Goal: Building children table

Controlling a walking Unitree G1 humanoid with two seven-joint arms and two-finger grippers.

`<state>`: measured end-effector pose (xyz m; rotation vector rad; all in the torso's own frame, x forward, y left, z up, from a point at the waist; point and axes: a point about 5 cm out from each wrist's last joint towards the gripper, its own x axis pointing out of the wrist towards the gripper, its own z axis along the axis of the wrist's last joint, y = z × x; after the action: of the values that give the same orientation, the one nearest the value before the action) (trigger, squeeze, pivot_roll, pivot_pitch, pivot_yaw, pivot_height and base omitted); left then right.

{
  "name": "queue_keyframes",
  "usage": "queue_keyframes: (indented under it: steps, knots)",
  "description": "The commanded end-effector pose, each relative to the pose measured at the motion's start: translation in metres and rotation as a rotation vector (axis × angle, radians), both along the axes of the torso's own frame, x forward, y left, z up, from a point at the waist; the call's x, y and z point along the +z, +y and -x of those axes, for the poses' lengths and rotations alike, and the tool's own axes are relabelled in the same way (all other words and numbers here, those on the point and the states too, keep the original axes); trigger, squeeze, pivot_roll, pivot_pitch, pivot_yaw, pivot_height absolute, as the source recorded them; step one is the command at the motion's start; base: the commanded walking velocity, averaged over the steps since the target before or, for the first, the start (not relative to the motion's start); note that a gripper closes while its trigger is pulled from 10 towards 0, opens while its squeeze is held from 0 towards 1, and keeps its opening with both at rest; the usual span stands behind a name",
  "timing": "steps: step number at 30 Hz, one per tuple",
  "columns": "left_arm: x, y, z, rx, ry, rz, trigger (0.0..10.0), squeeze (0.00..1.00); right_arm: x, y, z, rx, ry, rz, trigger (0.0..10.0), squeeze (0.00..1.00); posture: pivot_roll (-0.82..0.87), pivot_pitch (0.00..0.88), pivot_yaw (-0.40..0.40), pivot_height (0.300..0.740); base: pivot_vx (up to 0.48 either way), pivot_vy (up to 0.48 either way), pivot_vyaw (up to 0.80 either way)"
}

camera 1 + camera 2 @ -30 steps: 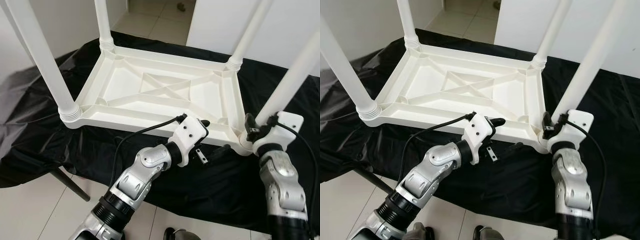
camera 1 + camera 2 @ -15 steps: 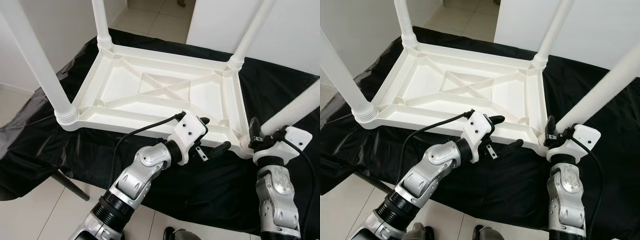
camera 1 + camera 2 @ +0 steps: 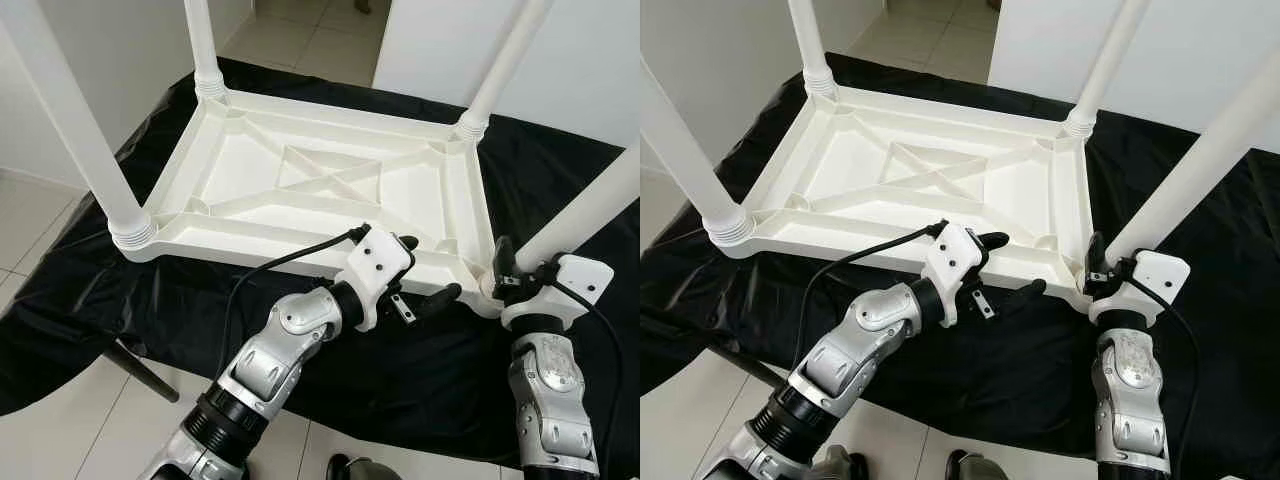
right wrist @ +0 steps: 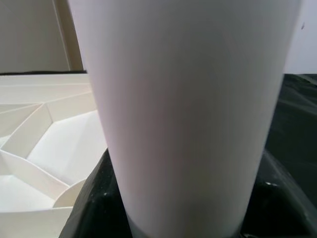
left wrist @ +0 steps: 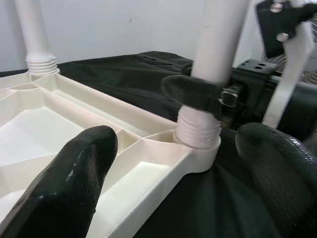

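**Upturned child's table on draped bench; right end effector clamped on near-right leg**

The white plastic table top (image 3: 320, 185) lay upside down on a bench covered with glossy, wrinkled black sheeting (image 3: 80, 290). Its underside was moulded with raised ribs forming a cross inside a rectangular frame. Four smooth, round white legs stood up from ribbed corner sockets: near-left leg (image 3: 75, 120), far-left leg (image 3: 203, 45), far-right leg (image 3: 500, 65) and near-right leg (image 3: 590, 205), the last leaning outward to the right.

The right end effector (image 3: 512, 272) was closed around the base of the near-right leg, just above its socket (image 5: 198, 136). The left end effector (image 3: 425, 275) stood wide apart at the table top's near edge, one finger (image 3: 405, 243) over the rim and the other (image 3: 440, 294) lying low in front of it, gripping nothing.

The near rim sat close to the bench's front edge, with pale tiled floor (image 3: 60, 430) below. Black sheeting lay open to the right of the table top.

The left wrist view showed the threaded collar at the leg's foot and the right end effector's finger (image 5: 190, 91) against it. The right wrist view showed the leg's plain surface (image 4: 188, 109) close up.
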<state>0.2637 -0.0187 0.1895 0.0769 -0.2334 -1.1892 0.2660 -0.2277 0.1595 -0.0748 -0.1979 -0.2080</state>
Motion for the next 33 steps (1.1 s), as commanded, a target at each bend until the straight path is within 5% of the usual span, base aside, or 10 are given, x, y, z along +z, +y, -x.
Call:
queue_keyframes:
  steps: [1,8,13,21,23,27,33]
  knots:
    - [0.000,-0.003,0.005,-0.059,-0.001,-0.014,10.0,0.00,-0.049,-0.003,0.003,0.001,0.284,-0.065,10.0,0.00,0.00,0.183,-0.022,0.740,0.000,0.000,0.00]
    - [0.000,-0.002,0.006,-0.059,-0.003,-0.018,10.0,0.00,-0.050,-0.003,-0.001,0.040,0.303,-0.065,10.0,0.00,0.00,0.182,-0.021,0.740,0.000,0.000,0.00]
    - [0.000,-0.002,0.007,-0.060,-0.002,-0.019,10.0,0.00,-0.051,-0.001,0.002,0.048,0.267,-0.215,10.0,0.00,0.01,0.181,-0.024,0.740,0.000,0.000,0.00]
    - [0.000,-0.002,0.007,-0.061,-0.007,-0.021,10.0,0.00,-0.054,-0.004,0.012,-0.024,0.208,-0.273,10.0,0.00,0.01,0.176,-0.026,0.740,0.000,0.000,0.00]
    - [0.000,-0.002,0.007,-0.061,-0.008,-0.022,10.0,0.00,-0.054,-0.001,0.014,-0.022,0.198,-0.260,10.0,0.00,0.01,0.174,-0.023,0.740,0.000,0.000,0.00]
    - [0.001,-0.003,0.007,-0.063,-0.009,-0.022,10.0,0.00,-0.048,0.012,0.013,0.046,0.195,-0.075,10.0,0.00,0.00,0.172,-0.021,0.740,0.000,0.000,0.00]
    - [0.001,-0.004,0.007,-0.065,-0.010,-0.022,10.0,0.00,-0.049,0.010,0.008,0.057,0.224,-0.107,10.0,0.00,0.00,0.172,-0.026,0.740,0.000,0.000,0.00]
